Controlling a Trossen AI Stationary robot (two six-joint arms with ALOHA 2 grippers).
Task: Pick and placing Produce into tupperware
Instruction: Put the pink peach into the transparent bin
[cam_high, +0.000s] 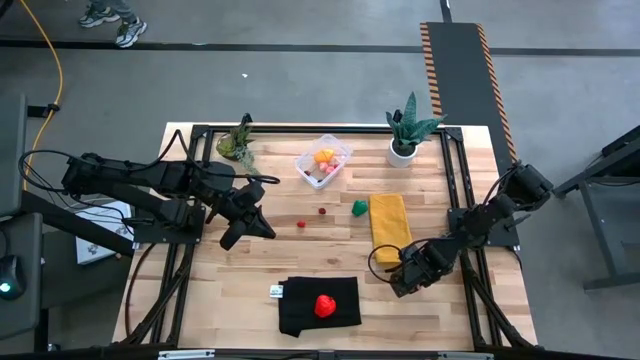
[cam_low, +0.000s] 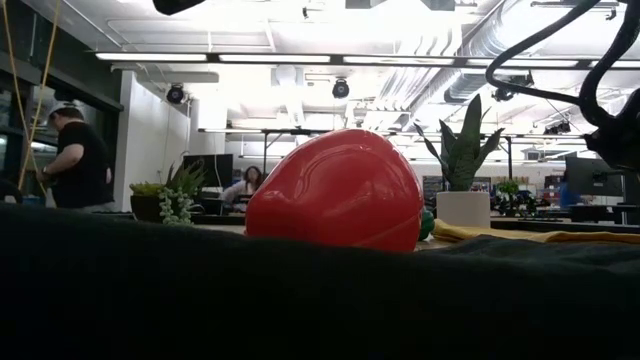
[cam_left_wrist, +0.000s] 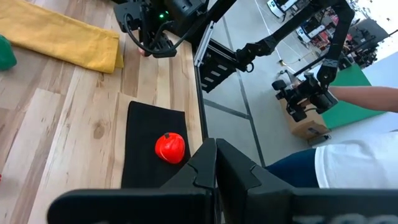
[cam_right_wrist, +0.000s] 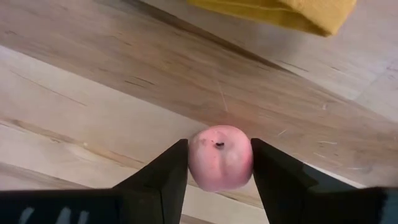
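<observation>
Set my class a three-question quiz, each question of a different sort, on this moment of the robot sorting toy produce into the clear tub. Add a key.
1. True or false: the right gripper has its fingers either side of a pink fruit.
2. The red strawberry-like piece lies on: A the yellow cloth; B the black cloth; C bare wood.
3. Fill in: the tupperware stands between two potted ____.

Key
1. True; it is closing on the fruit, low over the table near the yellow cloth.
2. B.
3. Plants: a white-potted plant on one side, a leafy plant on the other.
</observation>
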